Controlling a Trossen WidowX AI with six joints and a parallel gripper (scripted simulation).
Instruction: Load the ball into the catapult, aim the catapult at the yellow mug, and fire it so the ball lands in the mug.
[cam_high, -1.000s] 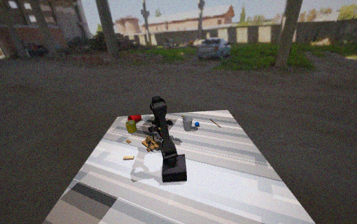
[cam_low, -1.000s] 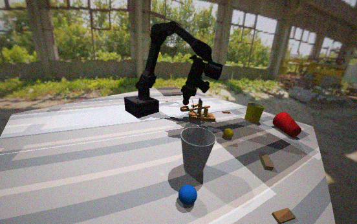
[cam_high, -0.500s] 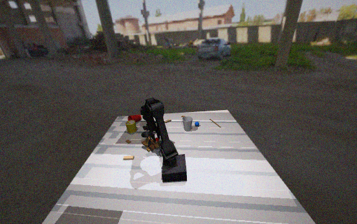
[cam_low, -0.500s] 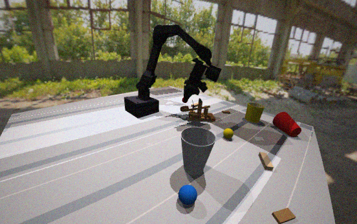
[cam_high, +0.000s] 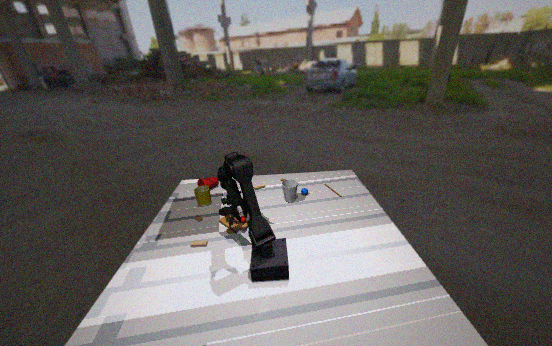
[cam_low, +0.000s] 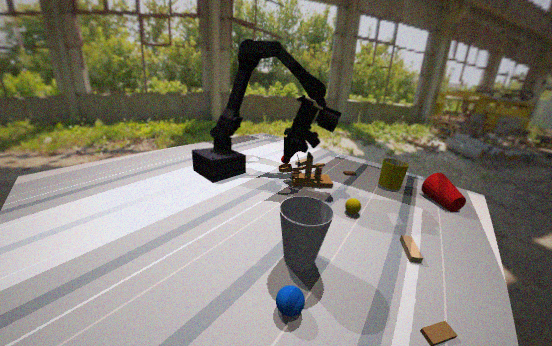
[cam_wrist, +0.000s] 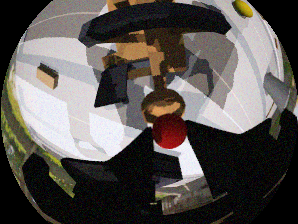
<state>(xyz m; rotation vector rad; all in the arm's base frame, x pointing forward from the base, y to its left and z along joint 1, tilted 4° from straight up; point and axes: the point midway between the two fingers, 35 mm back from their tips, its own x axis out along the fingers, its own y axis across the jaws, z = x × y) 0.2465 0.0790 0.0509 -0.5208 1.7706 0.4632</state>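
My gripper (cam_wrist: 168, 128) is shut on a red ball (cam_wrist: 169, 134) (cam_low: 284, 159) (cam_high: 243, 219). It holds the ball just above and beside the cup end of the catapult's arm. The wooden catapult (cam_low: 312, 180) (cam_high: 226, 222) stands on the table, partly hidden by the gripper in the top view. Its round cup (cam_wrist: 162, 107) shows right in front of the ball in the wrist view and looks empty. The yellow mug (cam_high: 203, 195) (cam_low: 393, 174) stands upright beyond the catapult.
A red mug (cam_high: 208, 183) (cam_low: 443, 192) lies on its side near the yellow mug. A grey mug (cam_high: 290, 191) (cam_low: 306, 232) stands upright, with a blue ball (cam_high: 304, 191) (cam_low: 290, 301) beside it. A yellow ball (cam_low: 353, 207) and several wooden pieces lie about the table.
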